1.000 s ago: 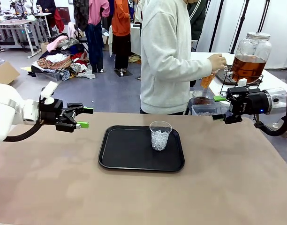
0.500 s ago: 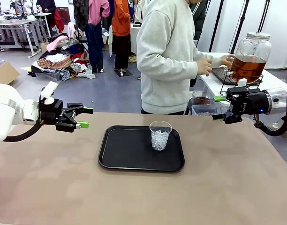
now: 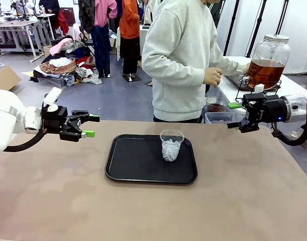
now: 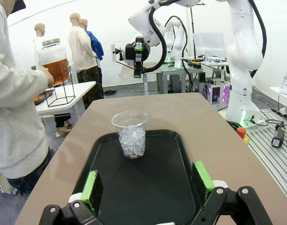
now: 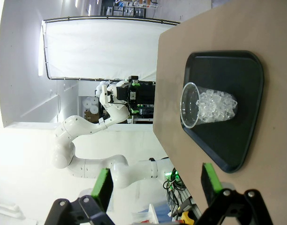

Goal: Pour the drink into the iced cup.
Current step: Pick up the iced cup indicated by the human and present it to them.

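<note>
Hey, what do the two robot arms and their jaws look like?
Both are white and rounded: left arm, right arm. Each ends in black jaws with green pads. A black cable loops below each wrist; the right one shows a small blue light.

Iced cup point(image 3: 171, 144): clear plastic, upright, part-filled with ice cubes, sits between left gripper point(image 3: 92, 126) and right gripper point(image 3: 235, 115), apart from both. Drink point(image 3: 265, 73): amber-brown, fills lower half of glass jar point(image 3: 270, 50) beyond right gripper.
</note>
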Available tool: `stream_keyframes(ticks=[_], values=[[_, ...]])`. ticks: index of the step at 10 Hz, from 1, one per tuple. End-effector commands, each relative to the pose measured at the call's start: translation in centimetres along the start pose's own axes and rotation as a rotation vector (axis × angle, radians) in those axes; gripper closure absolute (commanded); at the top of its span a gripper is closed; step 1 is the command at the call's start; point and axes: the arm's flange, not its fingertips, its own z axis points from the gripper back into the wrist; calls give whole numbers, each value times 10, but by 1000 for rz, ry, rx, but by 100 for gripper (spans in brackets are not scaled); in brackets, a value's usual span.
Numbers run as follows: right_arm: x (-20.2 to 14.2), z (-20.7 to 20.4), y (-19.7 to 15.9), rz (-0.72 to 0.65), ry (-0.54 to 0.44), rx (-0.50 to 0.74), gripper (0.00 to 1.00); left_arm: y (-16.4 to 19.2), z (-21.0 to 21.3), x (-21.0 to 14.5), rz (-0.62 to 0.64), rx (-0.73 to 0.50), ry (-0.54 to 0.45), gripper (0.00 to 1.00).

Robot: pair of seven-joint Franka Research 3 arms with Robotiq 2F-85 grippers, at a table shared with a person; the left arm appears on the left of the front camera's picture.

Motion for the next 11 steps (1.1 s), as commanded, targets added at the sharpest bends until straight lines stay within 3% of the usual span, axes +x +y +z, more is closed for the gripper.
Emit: stream_keyframes(ticks=[1, 11], values=[[-1, 0, 1, 2, -4, -1, 0, 0, -1, 1, -6, -2, 0, 0], [-1, 0, 1, 2, -4, -1, 0, 0, -1, 1, -6, -2, 0, 0]])
